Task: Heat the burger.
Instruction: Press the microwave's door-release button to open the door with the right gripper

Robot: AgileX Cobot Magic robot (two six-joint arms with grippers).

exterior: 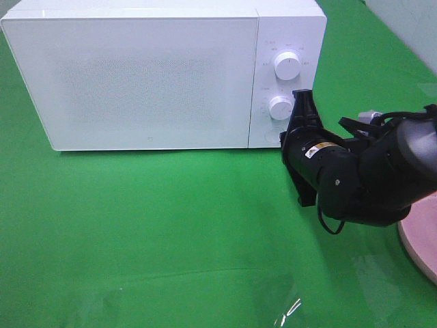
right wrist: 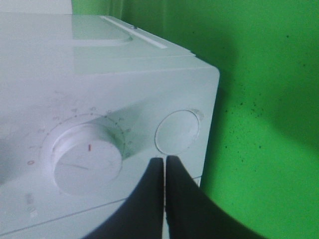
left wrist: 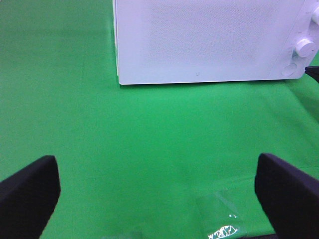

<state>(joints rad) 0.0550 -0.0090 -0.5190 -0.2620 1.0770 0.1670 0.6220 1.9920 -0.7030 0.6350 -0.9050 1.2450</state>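
- Two white dials sit one above the other on the control panel of the white microwave (exterior: 136, 75) in the high view: the upper dial (exterior: 287, 65) and the lower dial (exterior: 280, 108). Its door is shut.
- From the right of that view, the right gripper (exterior: 302, 97) reaches in over the green cloth (exterior: 171, 239), its black tips up beside the lower dial. A pink plate (exterior: 418, 239) shows partly at the right edge, behind the arm.
- From the left wrist, the left gripper (left wrist: 159, 196) has its jaws spread wide and empty. One finger (left wrist: 27, 194) is at each side of the picture, with bare cloth between them. The microwave (left wrist: 209, 40) stands well ahead of it.
- From the right wrist, the right gripper (right wrist: 164, 167) has its jaws pressed together on nothing. The tips are close in front of the panel, between the lower dial (right wrist: 87, 159) and a round button (right wrist: 178, 131). Whether they touch the panel cannot be told.
- No view shows the burger, so its place cannot be told.
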